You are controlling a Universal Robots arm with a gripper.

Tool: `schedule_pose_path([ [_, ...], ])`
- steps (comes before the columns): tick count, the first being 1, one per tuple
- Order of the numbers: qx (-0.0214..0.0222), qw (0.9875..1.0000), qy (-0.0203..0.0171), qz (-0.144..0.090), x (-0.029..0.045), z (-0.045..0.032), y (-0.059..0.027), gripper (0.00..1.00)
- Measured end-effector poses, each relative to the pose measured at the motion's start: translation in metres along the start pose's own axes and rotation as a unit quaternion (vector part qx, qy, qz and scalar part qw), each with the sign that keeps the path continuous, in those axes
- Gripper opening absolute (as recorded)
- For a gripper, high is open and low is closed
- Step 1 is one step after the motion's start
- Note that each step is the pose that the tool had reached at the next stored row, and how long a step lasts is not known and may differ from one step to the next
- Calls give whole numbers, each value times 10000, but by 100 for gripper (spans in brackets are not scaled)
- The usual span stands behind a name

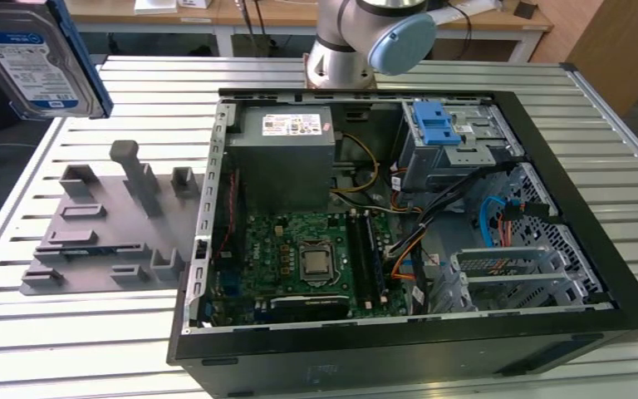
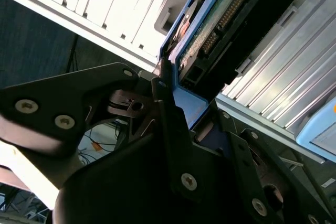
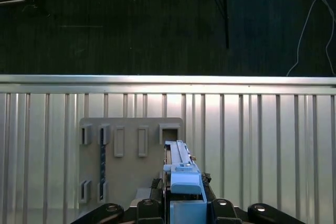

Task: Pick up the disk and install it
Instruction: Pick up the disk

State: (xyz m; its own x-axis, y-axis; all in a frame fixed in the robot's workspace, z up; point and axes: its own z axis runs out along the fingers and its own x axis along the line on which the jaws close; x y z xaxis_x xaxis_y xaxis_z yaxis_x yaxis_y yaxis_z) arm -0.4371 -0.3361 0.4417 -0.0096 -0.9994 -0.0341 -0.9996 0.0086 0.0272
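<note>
Blue plastic rails and a silver body mark the disk [image 1: 42, 62], which hangs in the air at the upper left of the exterior view. It is tilted with its label facing the camera and stands well apart from the open computer case [image 1: 408, 359]. In the first wrist view the gripper [image 3: 182, 203] is closed on one end of it. The dark fingers [image 3: 149, 203] press on either side of the blue rail, and the rest of the drive sticks out unsupported.

That end-on hold looks like the main hazard. A knock on the free end could twist the drive in the grip or pull it loose. The grey fixture plate [image 1: 97, 237] lies below it with several upright posts, so a low sideways pass could clip one.

The case's raised silver left wall is the nearest hard edge between the disk and the interior. Inside, room is tight. The silver cage with a blue latch [image 1: 444, 133] sits at the upper right of the case, just beside the large grey box [image 1: 286, 158]. Black, blue and orange cables [image 1: 485, 212] are draped close under the cage and could snag a rail. A slightly crooked approach would probably jam the rails.

The open room is above the slatted metal table [image 1: 76, 349] and over the case.
</note>
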Motion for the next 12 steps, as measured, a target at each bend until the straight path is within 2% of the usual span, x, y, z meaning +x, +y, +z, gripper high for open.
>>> schedule_pose_path([
  [12,0,10000,0,0,-8,-223,6,36],
])
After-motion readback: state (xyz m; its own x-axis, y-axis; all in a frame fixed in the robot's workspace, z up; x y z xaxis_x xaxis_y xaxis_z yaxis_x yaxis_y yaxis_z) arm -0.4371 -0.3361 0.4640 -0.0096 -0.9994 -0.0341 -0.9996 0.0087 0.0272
